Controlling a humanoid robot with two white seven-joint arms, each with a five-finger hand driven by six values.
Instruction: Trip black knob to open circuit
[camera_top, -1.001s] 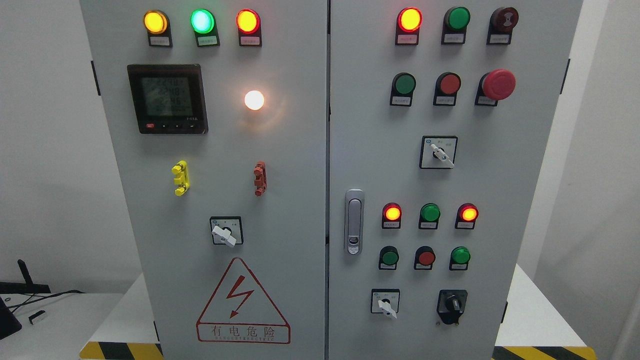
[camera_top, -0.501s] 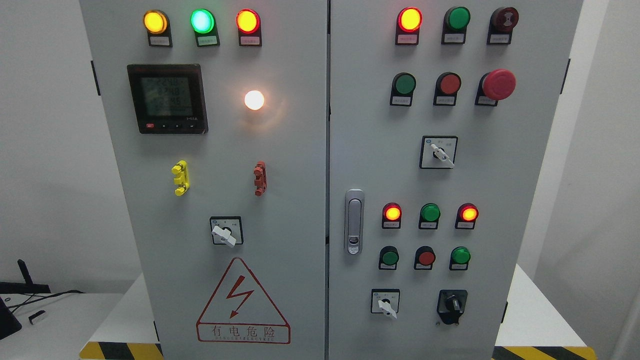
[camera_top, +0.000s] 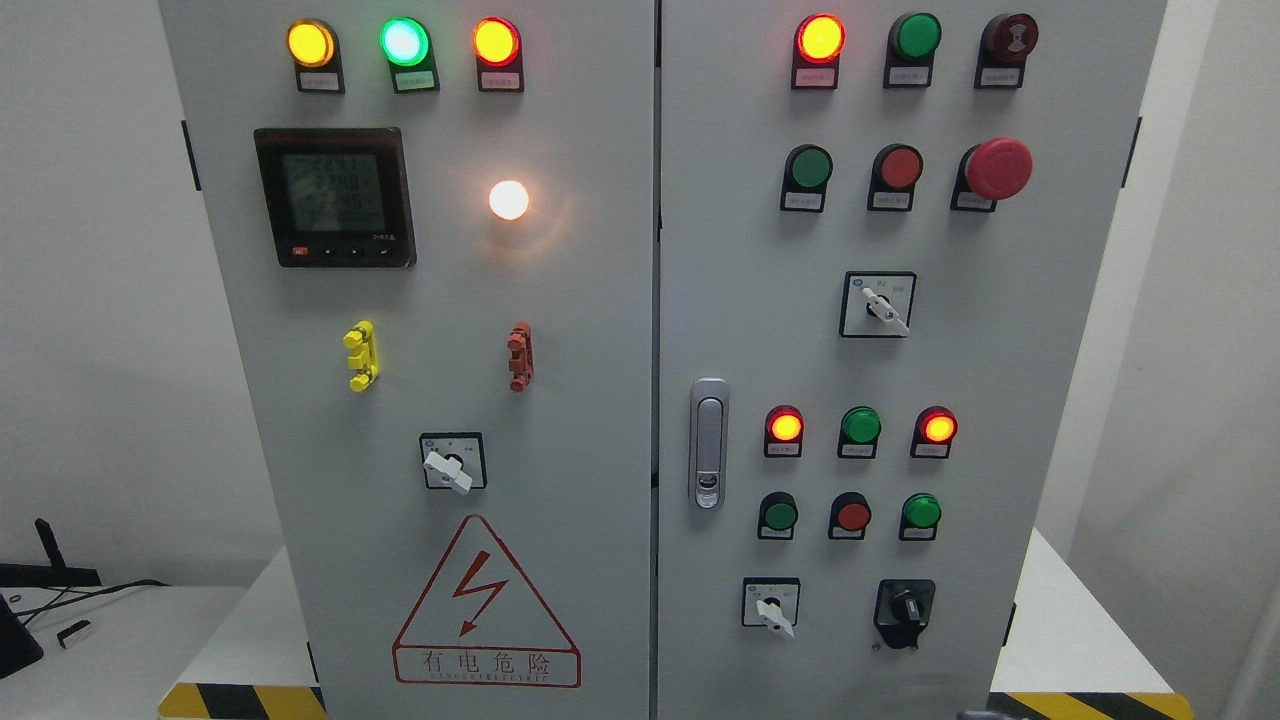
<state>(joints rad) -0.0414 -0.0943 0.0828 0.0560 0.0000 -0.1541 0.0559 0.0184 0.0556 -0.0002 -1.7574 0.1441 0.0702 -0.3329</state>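
Far left, we have a pale plain wall (camera_top: 90, 300), and low down a white tabletop (camera_top: 130, 640) with black cables (camera_top: 90, 590) trailing across it and some dark gear at the very edge. Only a sliver of the robot's right hand is in view, at the bottom edge right of centre, and none of the left, so we cannot tell how open they are or whether they hold anything.

Now the grey cabinet (camera_top: 590, 350), standing on a white base with yellow and black hazard stripes (camera_top: 240, 700) along its near edge. On the left door we see three lit lamps across the top, amber, green and red, then a dark meter screen (camera_top: 334, 196) with faint digits, and a glowing white lamp (camera_top: 509, 200) to its right. Below sit a yellow clip (camera_top: 361, 356) and a red clip (camera_top: 520, 357), then a white-handled switch (camera_top: 452, 462), and a red lightning warning triangle (camera_top: 486, 603) with Chinese characters under it.

Past the centre seam comes the silver door latch (camera_top: 708, 443). The right door carries rows of red and green lamps and buttons, some lit, plus a big red mushroom button (camera_top: 997, 168) up high. Two more white-handled switches sit here, one mid door, one low.

And there it is: the black knob (camera_top: 905, 608), low on the right door, just right of the lower white switch, untouched.

Far right, more pale wall (camera_top: 1200, 350).
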